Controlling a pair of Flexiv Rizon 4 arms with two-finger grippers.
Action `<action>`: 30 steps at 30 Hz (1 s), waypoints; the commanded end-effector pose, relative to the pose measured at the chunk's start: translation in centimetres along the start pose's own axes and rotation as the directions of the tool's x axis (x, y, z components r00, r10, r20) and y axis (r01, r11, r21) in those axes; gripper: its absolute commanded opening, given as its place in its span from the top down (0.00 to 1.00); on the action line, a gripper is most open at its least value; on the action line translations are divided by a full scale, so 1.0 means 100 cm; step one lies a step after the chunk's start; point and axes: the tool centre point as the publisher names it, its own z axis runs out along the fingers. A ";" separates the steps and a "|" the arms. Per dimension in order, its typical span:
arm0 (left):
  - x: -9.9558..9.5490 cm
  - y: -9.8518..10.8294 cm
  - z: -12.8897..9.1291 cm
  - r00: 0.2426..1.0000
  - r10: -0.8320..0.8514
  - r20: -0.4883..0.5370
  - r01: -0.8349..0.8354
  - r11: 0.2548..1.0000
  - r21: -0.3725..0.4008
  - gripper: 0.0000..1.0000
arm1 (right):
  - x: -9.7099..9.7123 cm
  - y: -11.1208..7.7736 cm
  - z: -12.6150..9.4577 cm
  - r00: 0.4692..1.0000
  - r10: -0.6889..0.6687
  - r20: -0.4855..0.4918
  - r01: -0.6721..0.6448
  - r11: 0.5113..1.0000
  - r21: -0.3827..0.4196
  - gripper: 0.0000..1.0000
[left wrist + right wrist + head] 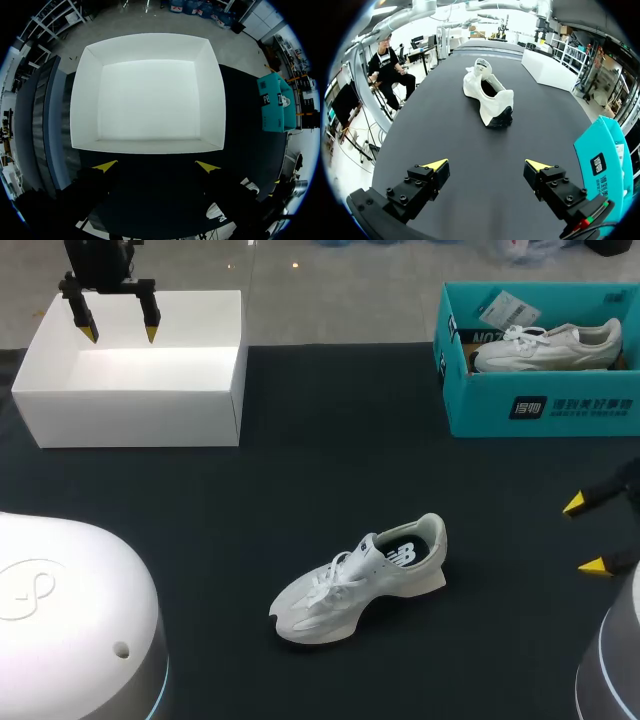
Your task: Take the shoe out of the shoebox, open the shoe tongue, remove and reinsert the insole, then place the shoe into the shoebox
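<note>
Head view: a white lace-up sneaker (360, 580) is seen resting upright on the black tabletop (200, 500), low and slightly right of the frame's centre. Its long axis runs diagonally, with the toe pointed to the lower left and the heel to the upper right. The right gripper (586, 535) is found at the right edge, well apart from the heel, its yellow-tipped fingers spread wide with nothing held. In the right wrist view the sneaker is seen ahead of that gripper, heel nearest. The left gripper (120, 336) is held above the open white cardboard shoebox (130, 420) at the upper left, far from the sneaker, equally wide open and empty. A teal cardboard box (540, 410) at the upper right is occupied by a second pale shoe (550, 345).
</note>
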 end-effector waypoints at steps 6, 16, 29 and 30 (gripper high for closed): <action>0.000 0.000 0.000 1.000 0.000 0.000 0.000 1.000 0.000 0.00 | -0.017 0.021 0.066 1.000 0.001 -0.019 -0.002 0.999 -0.040 0.00; 0.000 0.000 0.000 1.000 0.000 0.000 0.000 1.000 0.000 0.00 | -0.043 0.039 0.116 0.984 -0.103 -0.143 0.085 0.988 -0.126 0.00; 0.000 0.000 0.000 1.000 0.000 0.000 0.000 1.000 0.000 0.00 | -0.070 0.047 0.147 0.978 -0.114 -0.177 0.093 0.988 -0.125 0.00; 0.000 0.000 0.000 1.000 0.000 0.000 0.000 1.000 0.000 0.00 | -0.071 0.047 0.149 0.977 -0.118 -0.179 0.095 0.987 -0.132 0.00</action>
